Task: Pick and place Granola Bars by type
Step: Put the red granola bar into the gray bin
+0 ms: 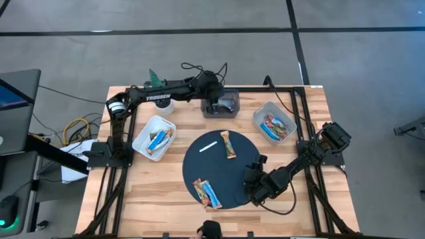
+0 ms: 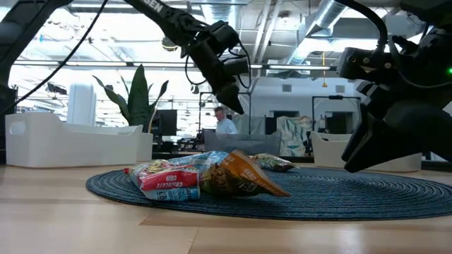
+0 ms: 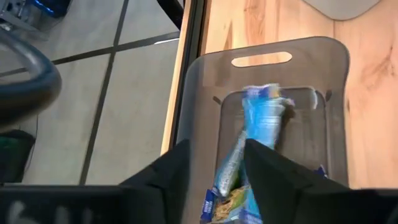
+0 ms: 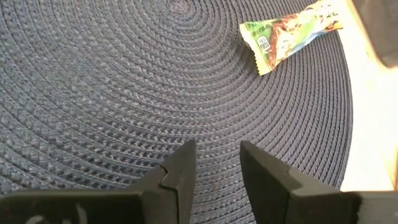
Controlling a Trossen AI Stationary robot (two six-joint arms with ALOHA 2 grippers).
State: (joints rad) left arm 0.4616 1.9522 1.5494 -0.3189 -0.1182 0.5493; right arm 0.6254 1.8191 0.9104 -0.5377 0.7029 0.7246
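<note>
So the left gripper is parked over the dark grey bin at the far edge of the table, fingers parted a bit. A blue-wrapped bar lies in the bin just beyond the fingertips, with a thinner blue wrapper running back between the fingers. I honestly can't tell if they're touching it or if it's already loose; it looks like a drop-off in progress to me.

The right gripper sits low over the right side of the round dark woven mat, fingers partly open with nothing between them, just bare mat. Off toward the mat's edge from it in the wrist view lies a green-and-brown wrapped bar.

Rest of the granola bars: a pair on the near side of the mat, one orange-brown one toward the far side beside a thin white stick (not a bar). There are blue ones in the white bin on the left and reddish multicoloured ones in the white bin on the right.

Handling-wise these should be light, flat and crinkly, with slick foil that slides. I'd pinch across the narrow width at mid-length, not the crimped ends, which would just fold.
</note>
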